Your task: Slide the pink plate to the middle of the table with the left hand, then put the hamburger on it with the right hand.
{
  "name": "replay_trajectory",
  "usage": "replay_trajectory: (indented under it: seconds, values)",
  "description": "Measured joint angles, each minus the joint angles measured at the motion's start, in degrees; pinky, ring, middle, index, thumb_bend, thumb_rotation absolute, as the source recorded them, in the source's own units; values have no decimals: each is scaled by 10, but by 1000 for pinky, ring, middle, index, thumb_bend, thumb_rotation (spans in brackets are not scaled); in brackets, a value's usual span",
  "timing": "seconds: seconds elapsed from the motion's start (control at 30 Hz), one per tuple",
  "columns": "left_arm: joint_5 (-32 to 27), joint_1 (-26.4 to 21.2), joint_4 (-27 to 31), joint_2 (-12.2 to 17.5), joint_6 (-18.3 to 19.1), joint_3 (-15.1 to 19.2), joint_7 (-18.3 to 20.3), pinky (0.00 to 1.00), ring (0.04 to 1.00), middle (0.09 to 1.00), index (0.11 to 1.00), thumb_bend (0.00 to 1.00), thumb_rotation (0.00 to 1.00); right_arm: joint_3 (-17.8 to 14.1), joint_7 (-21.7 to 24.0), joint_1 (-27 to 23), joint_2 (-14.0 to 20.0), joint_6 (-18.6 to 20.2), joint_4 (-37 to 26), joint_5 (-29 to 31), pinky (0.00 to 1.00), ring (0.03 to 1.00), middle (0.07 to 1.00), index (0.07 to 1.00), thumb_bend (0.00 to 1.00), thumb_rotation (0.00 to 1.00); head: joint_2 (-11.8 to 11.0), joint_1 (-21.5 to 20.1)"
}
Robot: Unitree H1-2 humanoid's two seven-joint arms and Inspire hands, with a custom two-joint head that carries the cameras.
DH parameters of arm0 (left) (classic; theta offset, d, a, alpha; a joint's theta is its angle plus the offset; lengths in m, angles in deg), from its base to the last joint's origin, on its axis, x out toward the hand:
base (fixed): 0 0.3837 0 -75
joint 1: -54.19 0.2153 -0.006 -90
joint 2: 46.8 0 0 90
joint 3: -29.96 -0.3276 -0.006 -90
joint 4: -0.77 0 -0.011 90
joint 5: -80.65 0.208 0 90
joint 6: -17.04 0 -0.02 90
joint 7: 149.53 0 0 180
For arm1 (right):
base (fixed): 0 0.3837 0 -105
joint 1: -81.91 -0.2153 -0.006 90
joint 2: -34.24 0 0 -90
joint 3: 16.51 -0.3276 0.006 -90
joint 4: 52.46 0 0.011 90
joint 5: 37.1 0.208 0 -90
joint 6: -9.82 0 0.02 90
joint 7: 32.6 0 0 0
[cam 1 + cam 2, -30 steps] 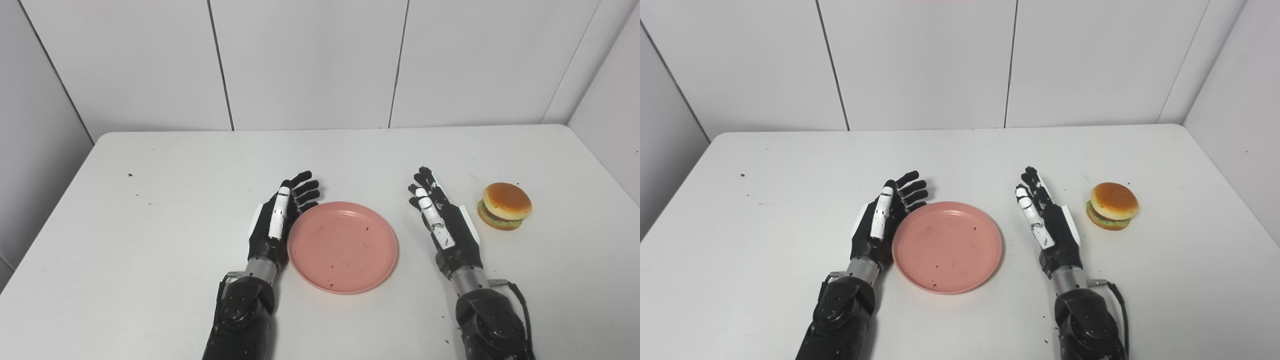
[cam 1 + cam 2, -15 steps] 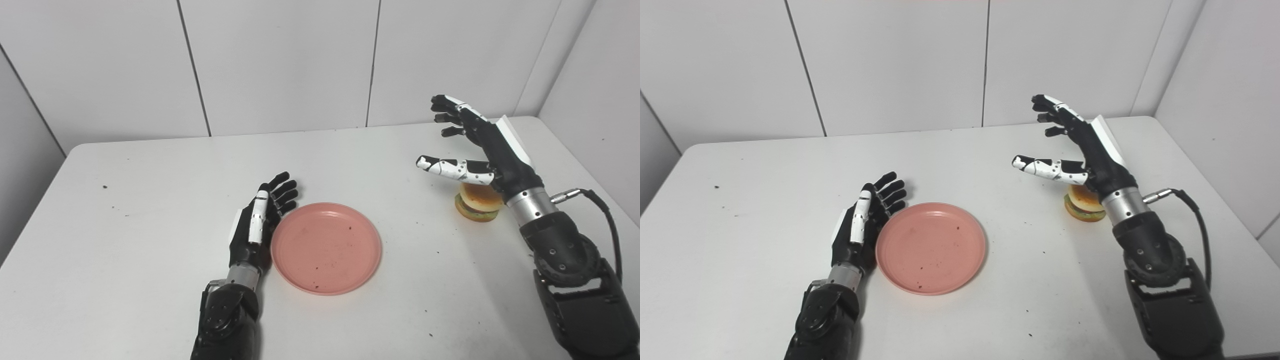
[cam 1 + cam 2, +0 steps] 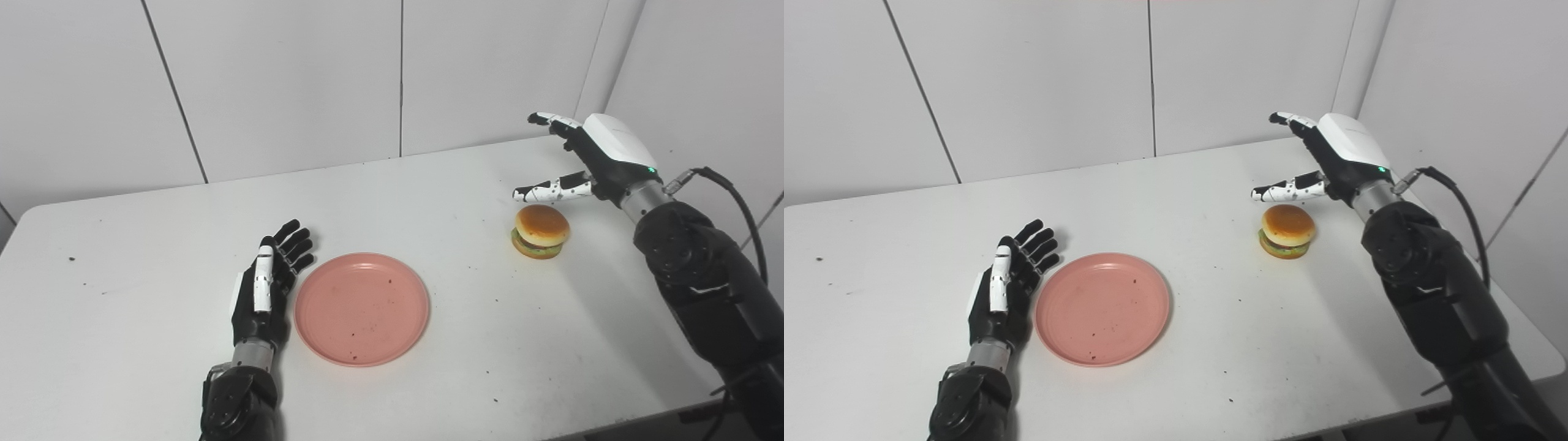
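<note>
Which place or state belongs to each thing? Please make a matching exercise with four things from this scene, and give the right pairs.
Things:
1. plate
2. hamburger
3. left hand
4. right hand

Places or states:
A. raised and open, above and behind the bun
B. on the table, right of the plate, not held
C. on its side on the table, against the plate's left edge
D. pink, nothing but crumbs on it

Pairs: 1-D, 2-B, 3-C, 4-A
</note>
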Motion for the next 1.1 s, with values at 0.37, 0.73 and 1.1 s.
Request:
replay_trajectory:
  seconds: [0.37,0.73,1.1]
  values:
    - [0,-1,0,2,0,0,8,809,825,801,759,349,1000,22,8,1,0,0,70,-16,767,861,881,865,810,391,2,-1]
    - [-12,1,6,2,11,3,16,816,834,807,762,347,1000,39,16,2,0,-3,120,-7,784,866,885,880,798,424,4,-3]
    - [-12,3,7,1,11,3,17,815,832,809,764,337,1000,82,11,4,-1,-13,159,-21,754,863,888,878,813,351,7,2]
